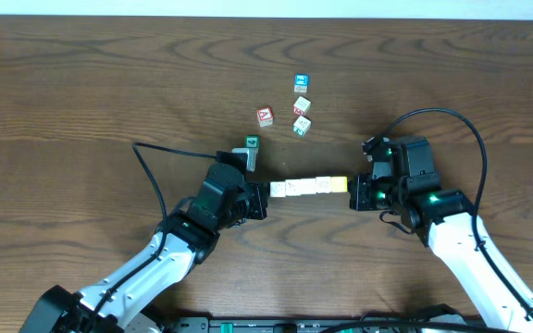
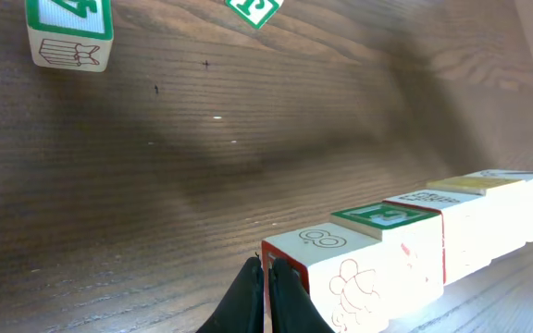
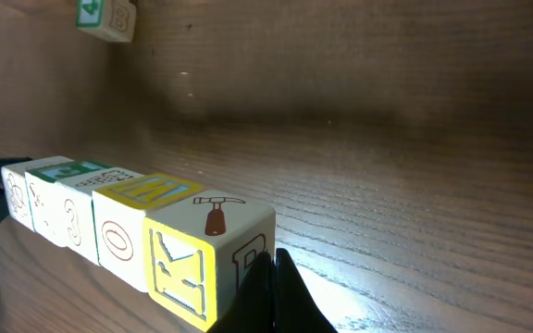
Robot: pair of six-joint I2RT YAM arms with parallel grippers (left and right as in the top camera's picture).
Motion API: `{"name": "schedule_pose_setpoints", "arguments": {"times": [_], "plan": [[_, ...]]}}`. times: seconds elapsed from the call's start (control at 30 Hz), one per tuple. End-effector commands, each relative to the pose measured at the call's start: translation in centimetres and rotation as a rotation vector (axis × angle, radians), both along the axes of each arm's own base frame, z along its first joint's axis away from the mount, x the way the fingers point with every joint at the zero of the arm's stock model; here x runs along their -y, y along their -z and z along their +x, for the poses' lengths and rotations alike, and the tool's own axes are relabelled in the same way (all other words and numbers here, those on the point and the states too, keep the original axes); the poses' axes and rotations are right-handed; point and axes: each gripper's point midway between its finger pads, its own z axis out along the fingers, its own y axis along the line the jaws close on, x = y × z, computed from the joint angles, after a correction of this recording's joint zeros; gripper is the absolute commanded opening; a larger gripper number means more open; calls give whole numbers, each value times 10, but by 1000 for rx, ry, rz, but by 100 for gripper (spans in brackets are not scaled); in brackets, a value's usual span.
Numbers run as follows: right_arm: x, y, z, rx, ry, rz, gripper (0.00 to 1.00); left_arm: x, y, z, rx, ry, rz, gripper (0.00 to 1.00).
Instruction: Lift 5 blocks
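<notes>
Here left fingers (image 2: 244, 301), right fingers (image 3: 290, 303), both closed, seemingly butt ends of blocks (image 1: 308, 186) row; table (image 1: 81, 92) open alongside.

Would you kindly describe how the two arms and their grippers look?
Both the left arm and right arm have white shells, black joints and a looping black cable. The left gripper and right gripper are black; green lights glow near the right one.
</notes>
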Motion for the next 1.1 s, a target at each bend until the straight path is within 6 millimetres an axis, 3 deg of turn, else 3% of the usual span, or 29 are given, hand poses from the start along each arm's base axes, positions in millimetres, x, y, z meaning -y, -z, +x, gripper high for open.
{"name": "schedule_pose_setpoints", "arguments": {"times": [0.0,1.07], "plan": [[-71,-50,-28,0,-278,305,1,56,-60,-23,44,258,-202,7],[-66,-42,-31,-25,-262,270,1,56,-71,-23,68,258,-218,7]]}}
